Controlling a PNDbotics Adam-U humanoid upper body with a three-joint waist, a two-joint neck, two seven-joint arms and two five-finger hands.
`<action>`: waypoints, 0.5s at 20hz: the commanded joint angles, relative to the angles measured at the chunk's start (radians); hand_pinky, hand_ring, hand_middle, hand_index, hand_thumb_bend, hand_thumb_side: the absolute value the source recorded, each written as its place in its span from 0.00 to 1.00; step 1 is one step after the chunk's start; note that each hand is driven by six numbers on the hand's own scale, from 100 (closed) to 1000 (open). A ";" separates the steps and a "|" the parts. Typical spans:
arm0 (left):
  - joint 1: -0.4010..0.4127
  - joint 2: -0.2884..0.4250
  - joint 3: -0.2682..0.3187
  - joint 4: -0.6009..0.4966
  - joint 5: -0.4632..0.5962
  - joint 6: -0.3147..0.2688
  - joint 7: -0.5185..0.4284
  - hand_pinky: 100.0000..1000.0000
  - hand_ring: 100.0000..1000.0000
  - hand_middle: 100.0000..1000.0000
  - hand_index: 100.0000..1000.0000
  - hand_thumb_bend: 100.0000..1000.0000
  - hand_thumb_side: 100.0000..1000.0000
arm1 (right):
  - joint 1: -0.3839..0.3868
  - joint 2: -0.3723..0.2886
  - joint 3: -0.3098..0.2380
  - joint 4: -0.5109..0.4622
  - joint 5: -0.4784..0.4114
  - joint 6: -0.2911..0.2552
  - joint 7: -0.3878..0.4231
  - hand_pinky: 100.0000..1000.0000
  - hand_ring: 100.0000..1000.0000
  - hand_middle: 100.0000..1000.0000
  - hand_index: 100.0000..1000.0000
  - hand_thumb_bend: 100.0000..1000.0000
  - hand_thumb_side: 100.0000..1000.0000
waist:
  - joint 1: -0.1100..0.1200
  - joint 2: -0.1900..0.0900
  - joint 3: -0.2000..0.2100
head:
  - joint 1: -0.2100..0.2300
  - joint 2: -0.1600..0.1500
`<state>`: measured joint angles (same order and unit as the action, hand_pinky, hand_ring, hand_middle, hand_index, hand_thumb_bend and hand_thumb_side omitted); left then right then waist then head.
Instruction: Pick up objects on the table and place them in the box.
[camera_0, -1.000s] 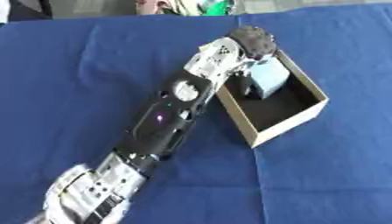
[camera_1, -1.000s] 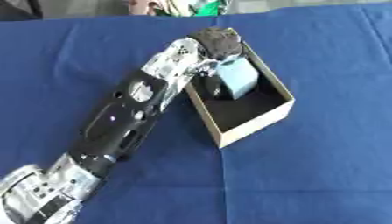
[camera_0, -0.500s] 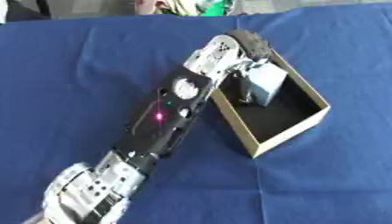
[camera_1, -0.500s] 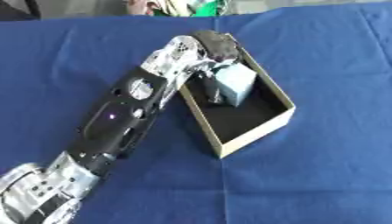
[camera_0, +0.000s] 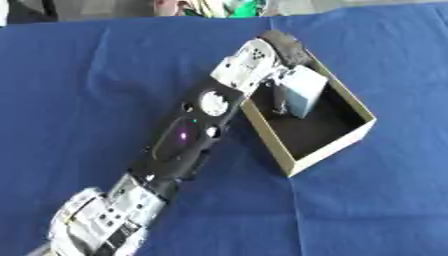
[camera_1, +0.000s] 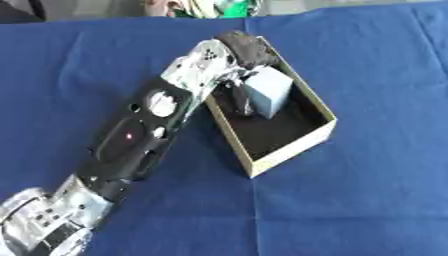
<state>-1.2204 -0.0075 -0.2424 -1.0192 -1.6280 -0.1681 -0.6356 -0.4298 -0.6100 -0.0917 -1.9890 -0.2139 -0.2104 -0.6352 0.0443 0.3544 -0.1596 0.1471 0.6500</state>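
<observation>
One block (camera_1: 267, 91), pale blue, sits inside the box (camera_1: 289, 150) at its far end, my left hand (camera_1: 243, 50) over it with fingers (camera_1: 241, 102) opened off it, so I judge drawing the hand away is what's left. One box, one block; I see nothing else on the blue bench (camera_1: 367, 200).

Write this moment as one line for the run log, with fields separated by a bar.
left hand: over box, opened off block | block: pale blue, inside box, tilted | right hand: not in view | table: blue cloth
</observation>
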 joint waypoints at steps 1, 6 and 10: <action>-0.014 0.015 -0.003 -0.042 0.008 0.002 0.020 0.81 0.96 0.89 0.98 0.80 0.39 | -0.005 -0.015 -0.006 -0.011 0.002 0.001 -0.004 0.65 0.78 0.60 0.78 0.00 0.96 | 0.004 -0.008 0.001 | 0.002 0.006; -0.011 0.024 -0.003 -0.088 0.050 0.003 0.012 0.82 0.96 0.89 0.98 0.95 0.47 | -0.005 -0.015 -0.007 -0.011 0.001 0.000 -0.005 0.65 0.78 0.60 0.78 0.00 0.96 | 0.002 -0.010 0.004 | 0.000 0.010; -0.012 0.042 0.007 -0.157 0.093 0.020 0.017 0.82 0.94 0.87 0.96 0.93 0.56 | -0.004 -0.019 -0.010 -0.011 0.000 -0.001 -0.006 0.65 0.78 0.60 0.78 0.00 0.95 | 0.001 -0.012 0.008 | -0.007 0.008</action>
<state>-1.2143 0.0156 -0.2418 -1.1368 -1.5497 -0.1556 -0.6218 -0.4287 -0.6100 -0.0919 -1.9890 -0.2139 -0.2097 -0.6382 0.0443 0.3544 -0.1503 0.1426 0.6533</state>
